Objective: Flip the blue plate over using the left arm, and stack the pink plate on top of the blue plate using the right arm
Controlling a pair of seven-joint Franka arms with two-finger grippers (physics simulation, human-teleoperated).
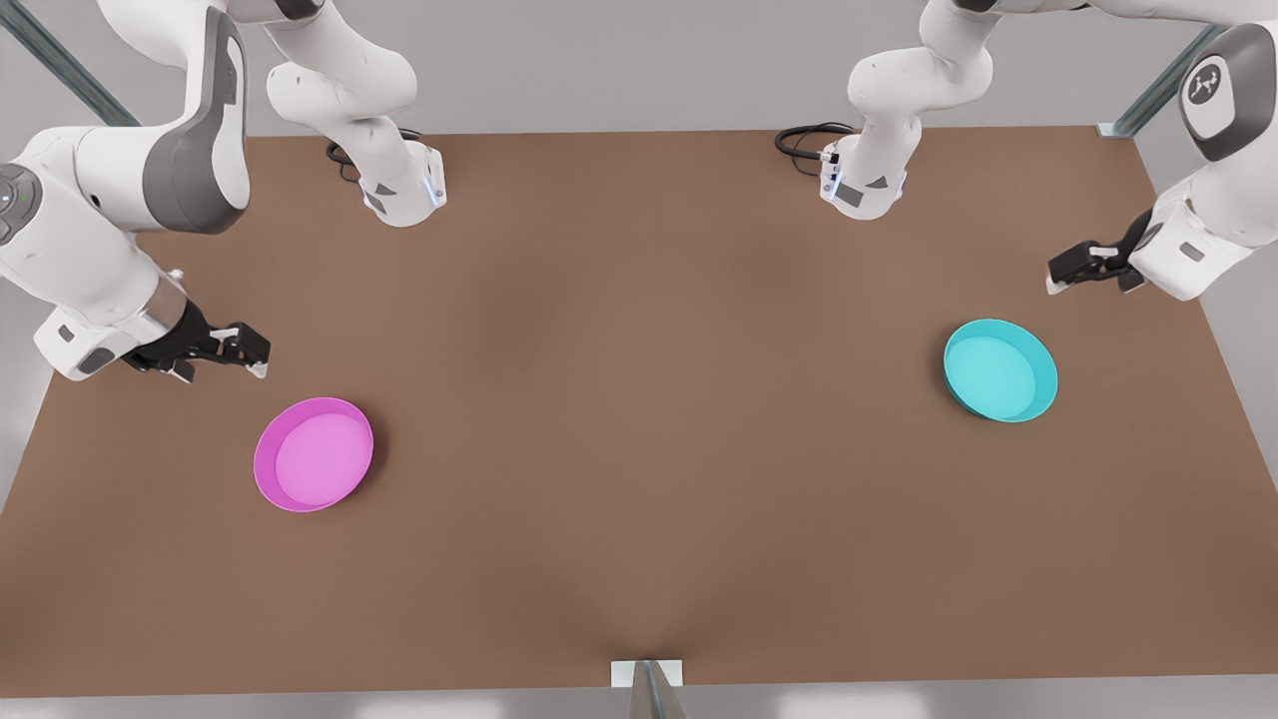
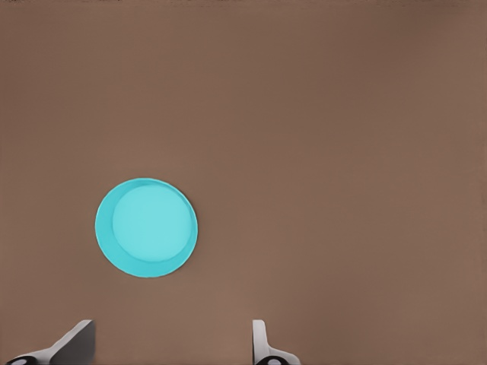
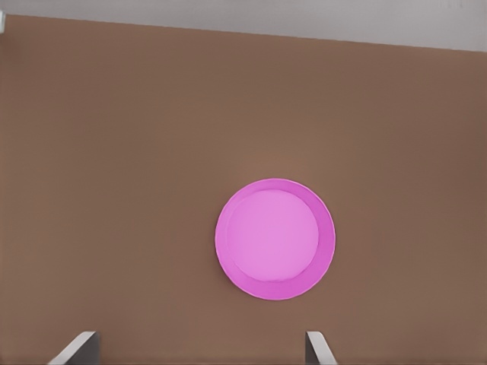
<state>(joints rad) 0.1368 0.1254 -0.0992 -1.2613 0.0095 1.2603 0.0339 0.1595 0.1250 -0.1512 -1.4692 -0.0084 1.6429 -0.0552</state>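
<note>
The blue plate [image 1: 1000,369] [image 2: 146,227] lies open side up on the brown table at the front view's right. My left gripper [image 1: 1060,278] [image 2: 171,334] hovers open above the table, behind the plate and a little toward the table's edge, holding nothing. At the front view's left the pink plate [image 1: 314,454] [image 3: 275,239] rests open side up, its lighter inside showing. My right gripper [image 1: 250,352] [image 3: 202,342] hangs open and empty above the table, just behind the pink plate and apart from it.
Both arm bases [image 1: 404,190] [image 1: 864,185] stand at the table's back edge with black cables [image 1: 811,140] beside them. A metal post [image 1: 647,684] rises at the middle of the front edge. A wide stretch of bare table [image 1: 649,399] separates the two plates.
</note>
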